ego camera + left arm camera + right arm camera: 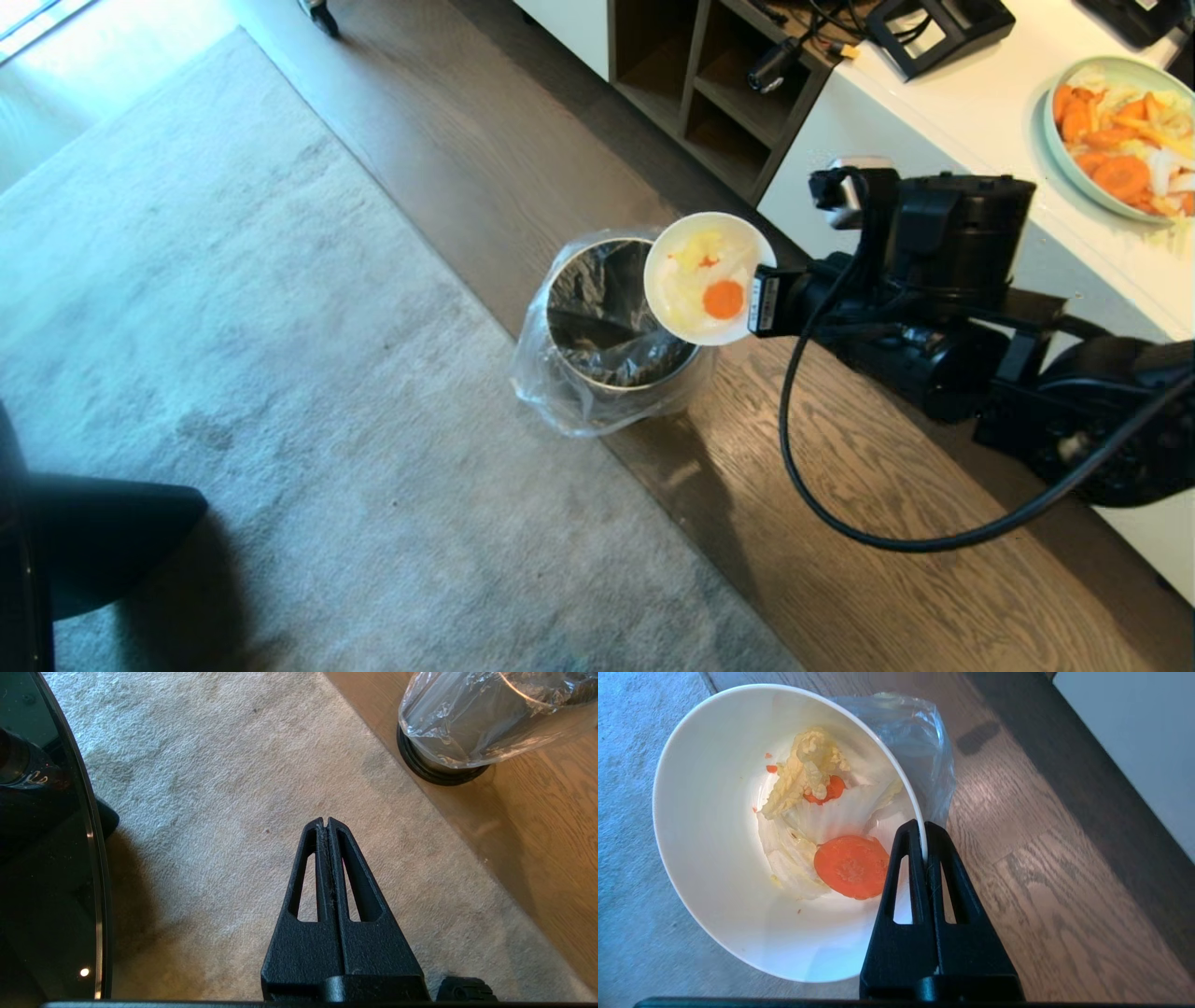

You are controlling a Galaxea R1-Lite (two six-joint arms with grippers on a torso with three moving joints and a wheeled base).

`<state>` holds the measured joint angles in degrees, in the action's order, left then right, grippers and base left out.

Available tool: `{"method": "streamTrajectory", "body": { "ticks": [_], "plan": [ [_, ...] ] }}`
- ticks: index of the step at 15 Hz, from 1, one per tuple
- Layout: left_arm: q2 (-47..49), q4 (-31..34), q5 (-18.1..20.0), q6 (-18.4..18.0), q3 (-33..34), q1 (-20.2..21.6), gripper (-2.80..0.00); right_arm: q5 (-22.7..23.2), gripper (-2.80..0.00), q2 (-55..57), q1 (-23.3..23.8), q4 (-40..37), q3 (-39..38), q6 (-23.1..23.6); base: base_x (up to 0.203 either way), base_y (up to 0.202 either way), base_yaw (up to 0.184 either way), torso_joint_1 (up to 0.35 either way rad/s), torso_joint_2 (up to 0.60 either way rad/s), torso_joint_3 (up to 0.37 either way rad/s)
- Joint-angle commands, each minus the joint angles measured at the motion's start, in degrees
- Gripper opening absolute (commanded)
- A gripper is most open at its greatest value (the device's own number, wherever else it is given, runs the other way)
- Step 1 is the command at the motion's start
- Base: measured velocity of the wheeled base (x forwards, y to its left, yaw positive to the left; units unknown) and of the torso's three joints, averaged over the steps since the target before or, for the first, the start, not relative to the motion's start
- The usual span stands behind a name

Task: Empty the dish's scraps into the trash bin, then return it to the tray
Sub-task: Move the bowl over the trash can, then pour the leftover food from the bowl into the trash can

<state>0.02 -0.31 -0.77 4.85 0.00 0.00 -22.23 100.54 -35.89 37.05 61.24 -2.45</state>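
The white dish (695, 252) (714, 858) hangs in the air, about level, over the trash bin's right rim. My right gripper (761, 301) (923, 833) is shut on the dish's rim, one finger inside, one outside. Scraps lie in the dish: pale cabbage bits (803, 772) and a round orange carrot slice (724, 299) (852, 865). The steel bin with its clear liner bag (467, 723) stands on the wood floor by the rug edge. My left gripper (326, 823) is shut and empty, parked above the rug. The tray is out of view.
A pale plate of orange and yellow food (1125, 135) sits on the white counter (971, 103) at the right. An open shelf unit (709, 84) stands behind the bin. A grey rug (233, 373) covers the left floor. A dark round table top (42, 858) borders the left wrist view.
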Motion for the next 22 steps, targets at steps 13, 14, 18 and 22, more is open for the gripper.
{"method": "streamTrajectory", "body": {
  "ticks": [13, 14, 18, 22],
  "plan": [
    [-0.02, -0.04, -0.03, 0.07, 0.00, 0.00, -2.80, 3.02, -2.80, 18.42, 0.27, 35.33, 7.59, 36.24, 0.000, 0.000, 0.000, 0.000, 0.00, 0.000],
    [-0.02, -0.04, -0.03, 0.07, 0.00, 0.00, -2.80, 5.54, -2.80, 18.86, 0.33, 37.16, 7.95, 39.17, 0.000, 0.000, 0.000, 0.000, 0.00, 0.000],
    [-0.02, -0.04, -0.03, 0.07, 0.00, 0.00, -2.80, 11.68, -2.80, 21.04, 0.71, 43.65, 10.46, 50.10, 0.000, 0.000, 0.000, 0.000, 0.00, 0.000],
    [-0.02, -0.04, -0.03, 0.07, 0.00, 0.00, -2.80, 21.64, -2.80, 22.69, 3.18, 49.78, 11.26, 60.78, 0.000, 0.000, 0.000, 0.000, 0.00, 0.000]
  ]
}}
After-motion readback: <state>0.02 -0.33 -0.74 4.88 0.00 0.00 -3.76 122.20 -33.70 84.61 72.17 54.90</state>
